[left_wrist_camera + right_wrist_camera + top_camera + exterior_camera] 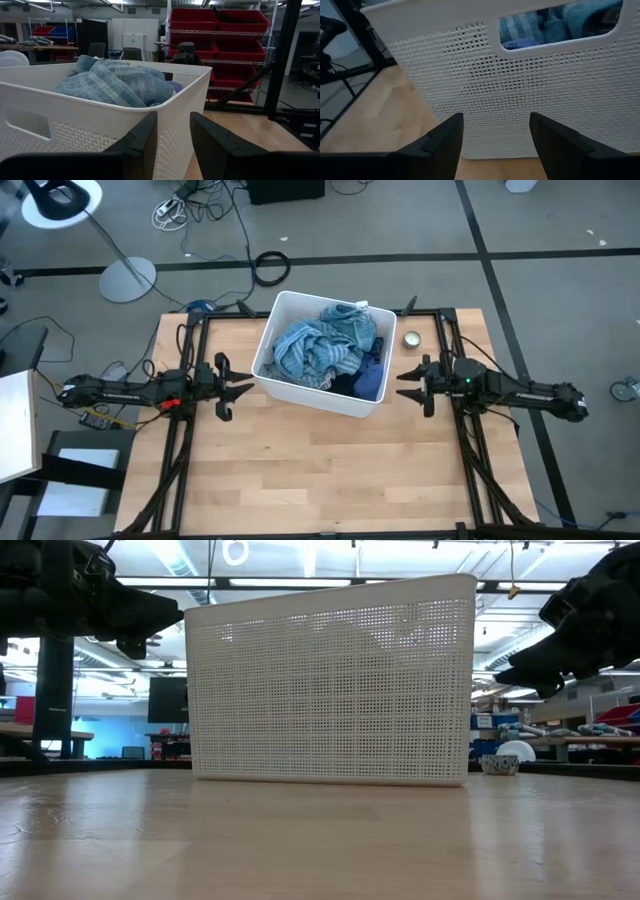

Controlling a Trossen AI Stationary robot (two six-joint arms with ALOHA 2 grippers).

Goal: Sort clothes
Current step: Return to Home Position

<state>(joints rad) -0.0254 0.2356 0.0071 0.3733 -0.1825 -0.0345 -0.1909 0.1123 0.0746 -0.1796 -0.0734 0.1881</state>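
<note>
A white perforated plastic bin (pixel 285 385) stands on the wooden table at its far middle. It holds a heap of clothes: a light-blue striped shirt (pixel 312 352), a turquoise piece (pixel 350 323) and a navy piece (pixel 368 382). The heap also shows in the left wrist view (pixel 112 82) and through the bin's handle hole in the right wrist view (pixel 560 25). My left gripper (pixel 240 387) is open, just left of the bin. My right gripper (pixel 405 383) is open, just right of the bin. Both are empty.
A small round tin (pixel 411 338) lies on the table to the right of the bin's far corner. Bare wood reaches from the bin to the table's near edge (pixel 320 480). Cables and a lamp base (pixel 127 278) lie on the floor beyond the far edge.
</note>
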